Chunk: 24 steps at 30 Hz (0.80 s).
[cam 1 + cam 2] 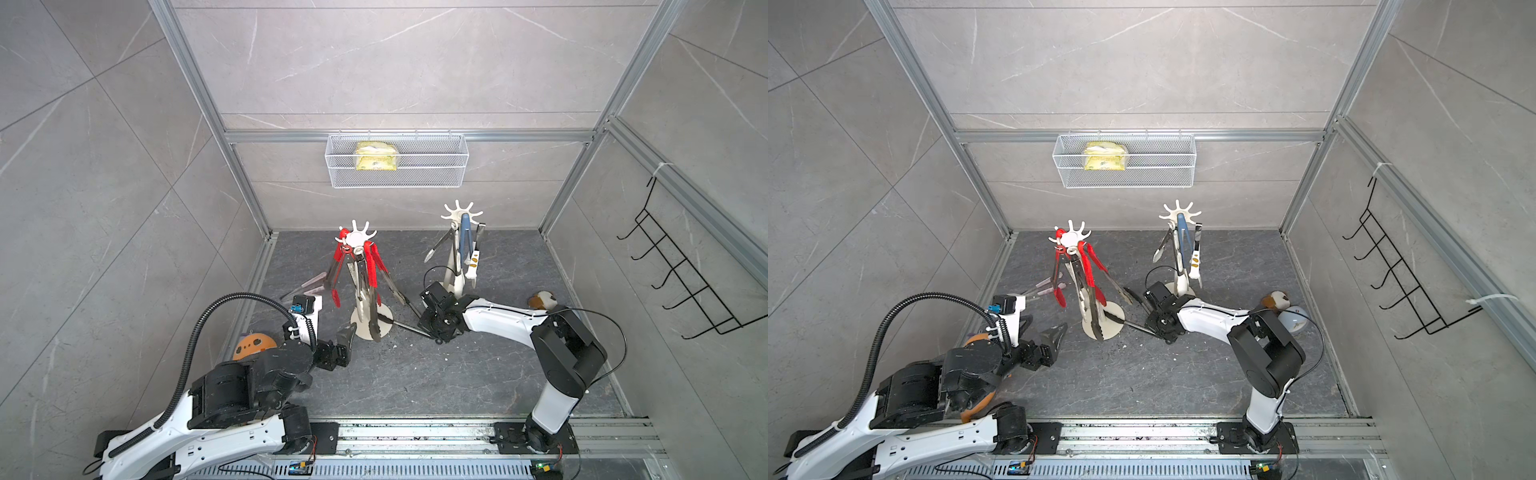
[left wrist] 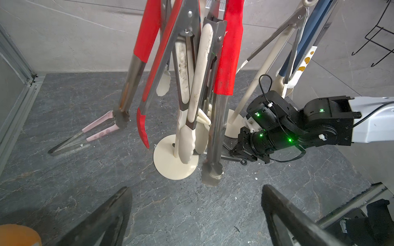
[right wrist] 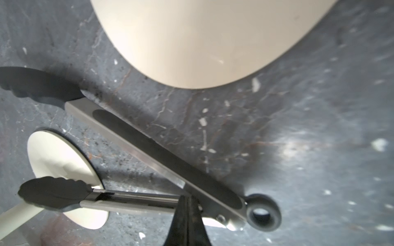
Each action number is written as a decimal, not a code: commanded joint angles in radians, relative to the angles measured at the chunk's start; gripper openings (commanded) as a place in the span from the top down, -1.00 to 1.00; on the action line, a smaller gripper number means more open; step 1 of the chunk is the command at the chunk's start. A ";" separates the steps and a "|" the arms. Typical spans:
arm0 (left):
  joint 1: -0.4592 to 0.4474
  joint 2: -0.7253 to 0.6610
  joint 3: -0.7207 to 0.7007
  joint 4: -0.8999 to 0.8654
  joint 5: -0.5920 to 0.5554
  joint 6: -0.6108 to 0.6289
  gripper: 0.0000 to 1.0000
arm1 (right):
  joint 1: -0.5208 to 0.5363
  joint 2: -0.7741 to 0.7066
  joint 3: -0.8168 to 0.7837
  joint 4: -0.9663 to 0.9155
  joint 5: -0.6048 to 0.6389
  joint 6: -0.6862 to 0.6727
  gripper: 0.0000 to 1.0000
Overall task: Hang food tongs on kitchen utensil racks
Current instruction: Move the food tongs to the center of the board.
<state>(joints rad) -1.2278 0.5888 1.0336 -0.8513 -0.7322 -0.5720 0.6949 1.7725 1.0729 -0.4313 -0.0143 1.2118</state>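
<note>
Two cream racks stand on the dark floor in both top views. Centre rack [image 1: 356,238]: carries red-sleeved tongs [image 1: 372,266] plus cream-tipped and bare steel pairs, all hanging tips down. Right-of-centre rack [image 1: 461,212]: carries blue-grey tongs [image 1: 465,232], a cream pair with orange spots and bare steel ones. White mesh basket [image 1: 436,166], upper centre on the back wall: holds one yellow packet [image 1: 376,157]. Black wire hook rail [image 1: 681,274]: right wall. Pink-tipped tongs [image 2: 97,132] lie flat on the floor, left of the centre rack. Black-tipped tongs [image 3: 136,140] lie splayed on the floor between the two rack bases. The right gripper [image 3: 187,204], fingers pressed together, sits on them near the ring end, though whether it actually pinches an arm is hard to tell. Left gripper [image 2: 196,188]: held high at lower left, fingers spread wide and empty.
</note>
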 commanded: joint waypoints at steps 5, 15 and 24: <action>0.006 0.014 0.006 0.114 0.016 0.081 -0.98 | -0.026 -0.005 0.000 -0.220 0.088 -0.110 1.00; 0.007 0.045 0.029 0.209 0.125 0.348 -0.99 | -0.084 -0.074 -0.042 -0.256 0.118 -0.232 1.00; 0.006 0.239 0.122 0.188 0.333 0.692 -0.97 | -0.098 -0.214 -0.050 -0.270 0.153 -0.384 0.74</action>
<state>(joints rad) -1.2278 0.7788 1.1027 -0.6792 -0.5003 -0.0517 0.6064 1.6329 1.0355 -0.6598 0.0986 0.9089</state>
